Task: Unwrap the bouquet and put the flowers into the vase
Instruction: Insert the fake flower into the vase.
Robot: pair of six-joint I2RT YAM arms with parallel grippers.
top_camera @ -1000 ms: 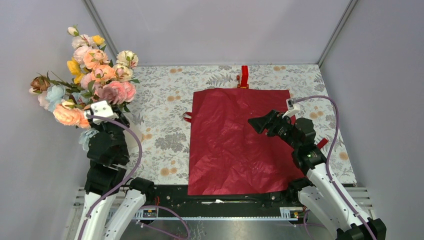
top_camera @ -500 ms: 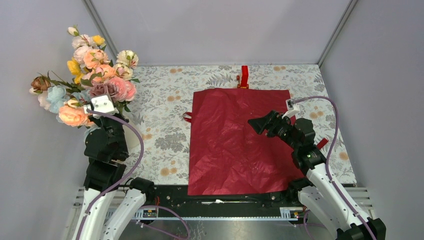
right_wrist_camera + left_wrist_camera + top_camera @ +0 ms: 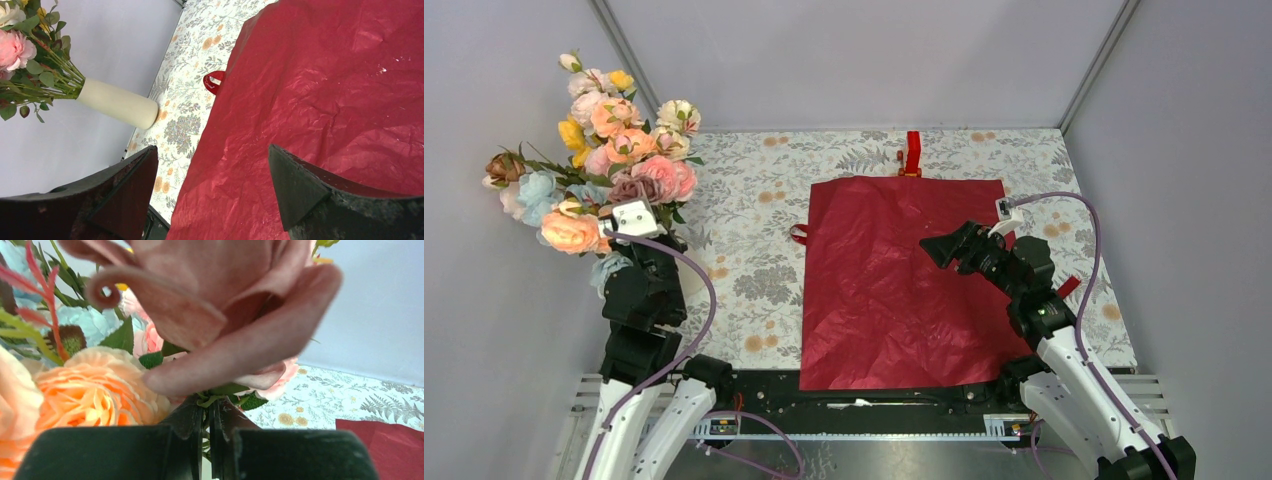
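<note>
the left gripper (image 3: 206, 416) is pinched shut on what looks like a thin stem of the flowers (image 3: 629, 187), which stand in the vase (image 3: 117, 104) at the upper left of the top view. backing off without letting go could drag that stem out or tip the vase. the right gripper (image 3: 212, 162) gapes wide, empty, over the flat paper (image 3: 894, 270).

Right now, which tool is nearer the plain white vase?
Left. The left tool is closed among flower stems just above the white vase; the right tool hangs open over the dark red paper.
</note>
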